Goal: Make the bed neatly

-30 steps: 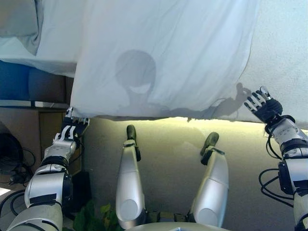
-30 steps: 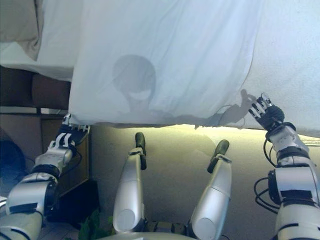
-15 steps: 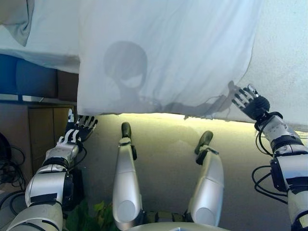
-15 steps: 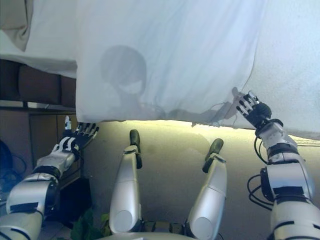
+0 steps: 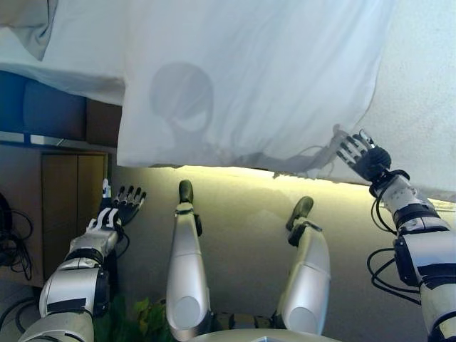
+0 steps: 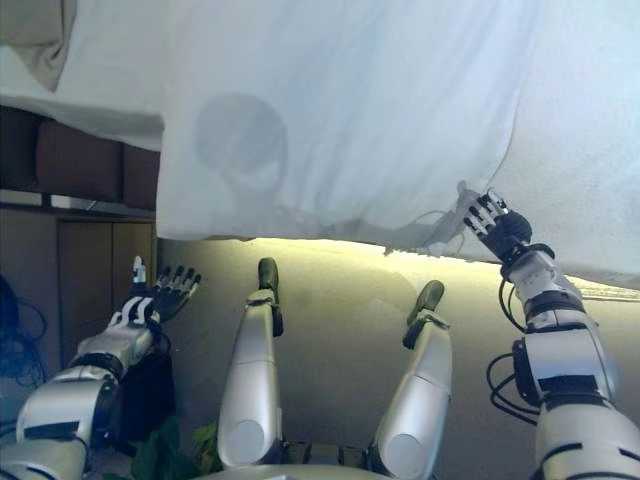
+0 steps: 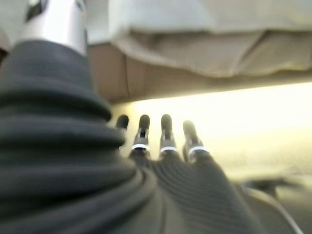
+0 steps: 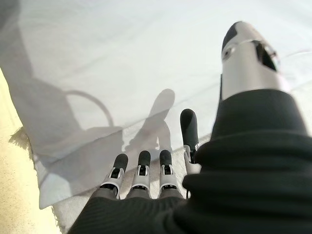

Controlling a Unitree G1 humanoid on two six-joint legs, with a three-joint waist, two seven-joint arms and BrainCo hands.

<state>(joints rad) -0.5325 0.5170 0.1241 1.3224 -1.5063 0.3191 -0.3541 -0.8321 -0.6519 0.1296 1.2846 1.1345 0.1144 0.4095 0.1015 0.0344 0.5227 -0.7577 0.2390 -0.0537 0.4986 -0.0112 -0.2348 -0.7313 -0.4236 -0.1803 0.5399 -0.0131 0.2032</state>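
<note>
Bedroom floor, pale beige carpet (image 5: 242,214), fills the lower half of the head views. Bed (image 5: 427,85): occupies the upper field from 10 to 2 o'clock, edge running across the middle.

White sheet (image 5: 256,78): spread over the bed, its hem hanging over the near edge (some wrinkling at the 3 o'clock corner). Beige pillow (image 5: 25,21): at 10 o'clock, partly shown. Dark headboard (image 5: 50,110) and wooden cabinet: at 9 o'clock, beside the bed.

Left hand (image 5: 121,205): at 8 o'clock, below the sheet's hem and apart from it, fingers straight and spread, grasping nothing; the wrist view (image 7: 161,146) confirms extended fingers with carpet beyond.

Right hand (image 5: 362,155): at 3 o'clock, at the sheet's hanging corner, fingers extended and released; the wrist view (image 8: 146,175) shows fingertips resting on or just above the cloth (contact cannot be told).
</note>
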